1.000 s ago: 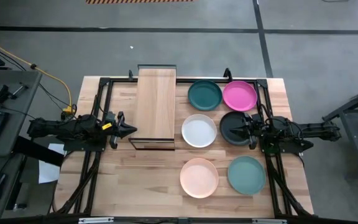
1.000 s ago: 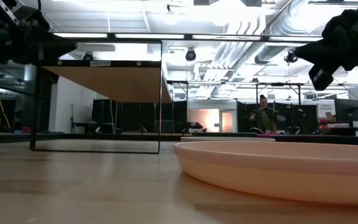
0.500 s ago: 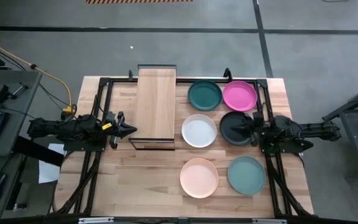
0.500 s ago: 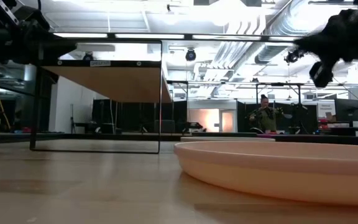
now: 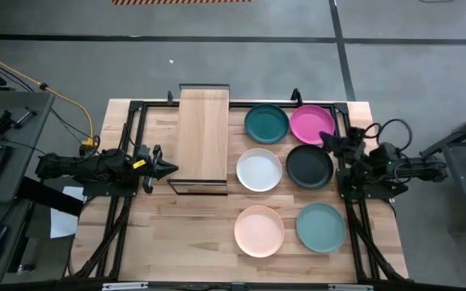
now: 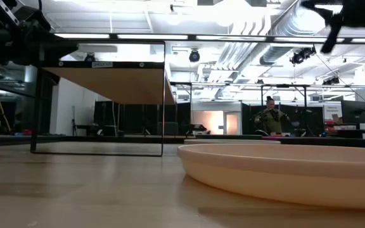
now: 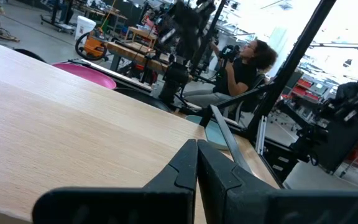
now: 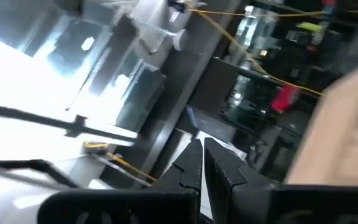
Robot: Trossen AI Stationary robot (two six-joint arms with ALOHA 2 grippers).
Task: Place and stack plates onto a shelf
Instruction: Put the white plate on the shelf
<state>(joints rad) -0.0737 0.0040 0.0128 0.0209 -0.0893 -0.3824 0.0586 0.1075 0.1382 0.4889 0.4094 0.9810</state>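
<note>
High view: the shelf (image 5: pixel 203 137) stands empty at the table's left-centre, its light-wood board lying lengthwise front to back. All six plates lie flat and apart in a two-column grid just to its right: dark teal plate (image 5: pixel 266 123) and magenta plate (image 5: pixel 311 124) at the far end, white plate (image 5: pixel 259 169) and black plate (image 5: pixel 309 166) in the middle, peach plate (image 5: pixel 259 229) and blue-green plate (image 5: pixel 320 226) nearest. None is stacked, so the task looks unstarted, and the spread layout probably leaves each rim free to grasp. The left gripper (image 5: pixel 168 168) waits just beside the shelf's left edge. The right gripper (image 5: pixel 331 142) sits by the table's right edge, between the magenta and black plates, holding nothing.

Low view: the peach plate (image 6: pixel 284 171) fills the foreground on the tabletop (image 6: pixel 75 190); the shelf (image 6: pixel 103 85) shows raised on its thin black frame, with room beneath it. A seated person (image 6: pixel 270 117) is far behind.

Left wrist view: the left gripper (image 7: pixel 197 165) has its fingertips pressed together over the shelf board, with the magenta plate (image 7: pixel 86 70) beyond.

Right wrist view: the right gripper (image 8: pixel 202 158) is also closed to a narrow seam, tilted away from the table towards the room, so no plate is in its sight.
</note>
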